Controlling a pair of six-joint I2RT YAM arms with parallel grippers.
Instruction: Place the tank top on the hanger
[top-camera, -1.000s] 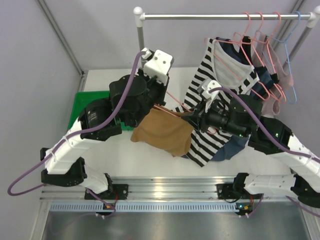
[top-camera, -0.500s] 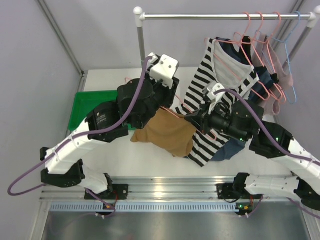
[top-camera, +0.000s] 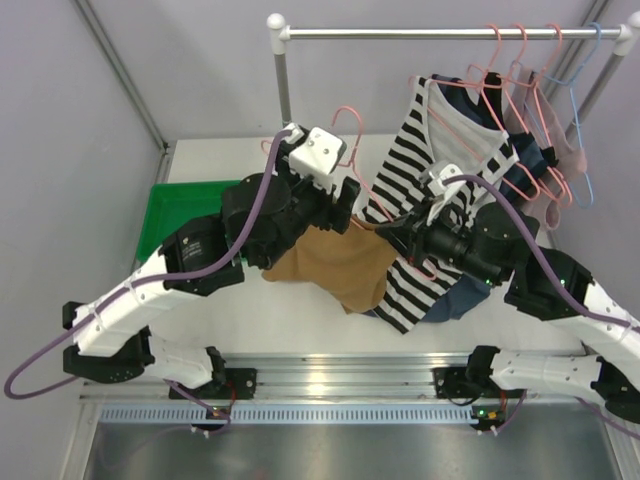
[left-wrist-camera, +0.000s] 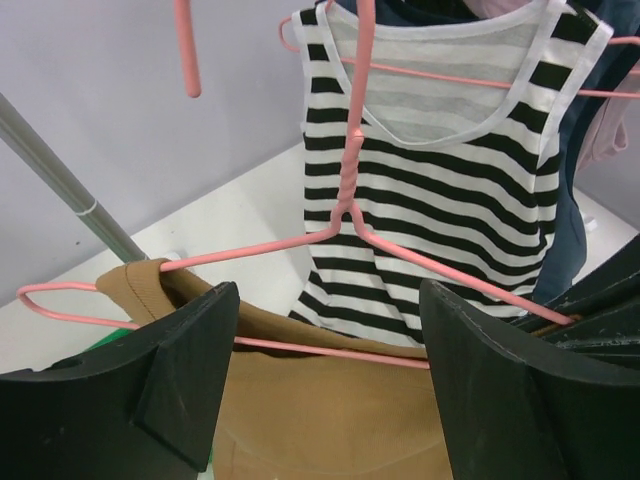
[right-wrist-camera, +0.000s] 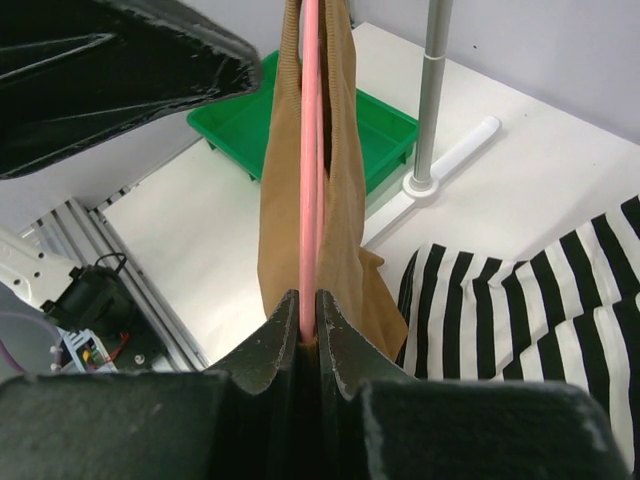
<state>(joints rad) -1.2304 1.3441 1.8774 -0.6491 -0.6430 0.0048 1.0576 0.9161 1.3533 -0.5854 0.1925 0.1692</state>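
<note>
Pinches the thin pink wire clothes hanger (right-wrist-camera: 310, 150) in the right gripper (right-wrist-camera: 308, 325), jaws pressed together on one end of the wire. Carries the plain caramel-brown sleeveless tank top (right-wrist-camera: 345, 230) on that wire straight ahead of the fingertips, with fabric falling on both sides of it and running down into the pinch. Ahead and slightly right of the jaws, a green plastic tray (right-wrist-camera: 375, 130) on the white table (right-wrist-camera: 200, 240). Farther right, the grey upright pole (right-wrist-camera: 432, 90) of the clothes rack. Close on the right and lower, a black-and-white striped top (right-wrist-camera: 540, 300).

Spreads the left gripper (left-wrist-camera: 328, 300) wide, its black fingers (left-wrist-camera: 190, 370) well apart and closed on nothing. Between them, the hanger's bottom wire crossing from side to side, with brown fabric hanging beneath it. Straight ahead, the twisted neck rising toward the hook. Just above the left-hand finger, a brown strap looped over the hanger's shoulder. Ahead and to the right, the striped top on a pink hanger of its own.

From above, one gripper at each end of the hanger, with the brown garment hanging between them. Cannot tell whether its hem touches the table.
</note>
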